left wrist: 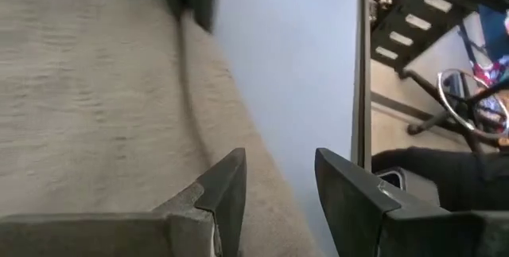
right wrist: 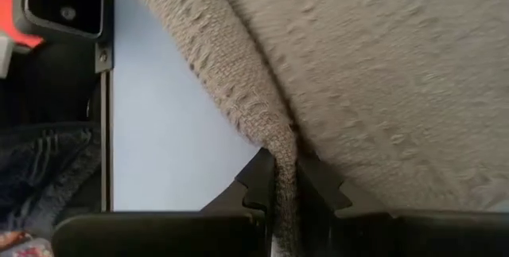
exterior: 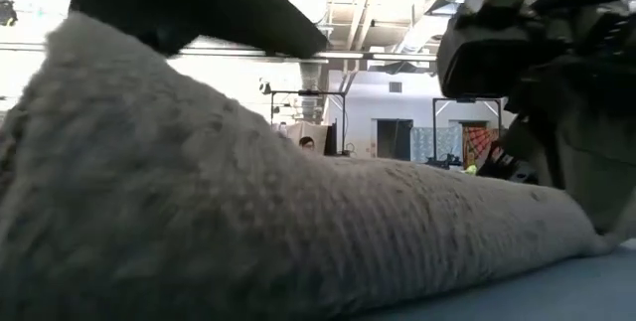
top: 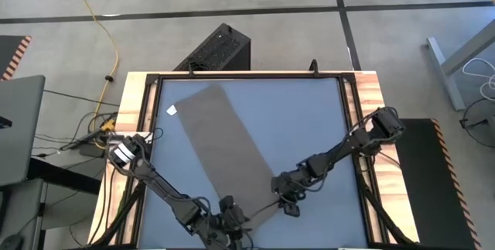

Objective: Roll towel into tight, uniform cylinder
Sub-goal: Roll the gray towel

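Towel [top: 224, 145] lies flat and diagonal on the desk [top: 309, 118], no roll started. Right end effector [right wrist: 285, 184] pinches its near edge; left end effector [left wrist: 280, 193] gapes empty at the near corner.

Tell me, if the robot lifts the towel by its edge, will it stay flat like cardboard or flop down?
Probably flop. Where the right gripper pinches the towel, the edge bunches into a soft fold, so it looks limp, not stiff. Its fuzzy woven surface likely grips well, so it shouldn't slip easily. Lying thin and flat on the table, it seems light and should drag rather than roll when pushed.
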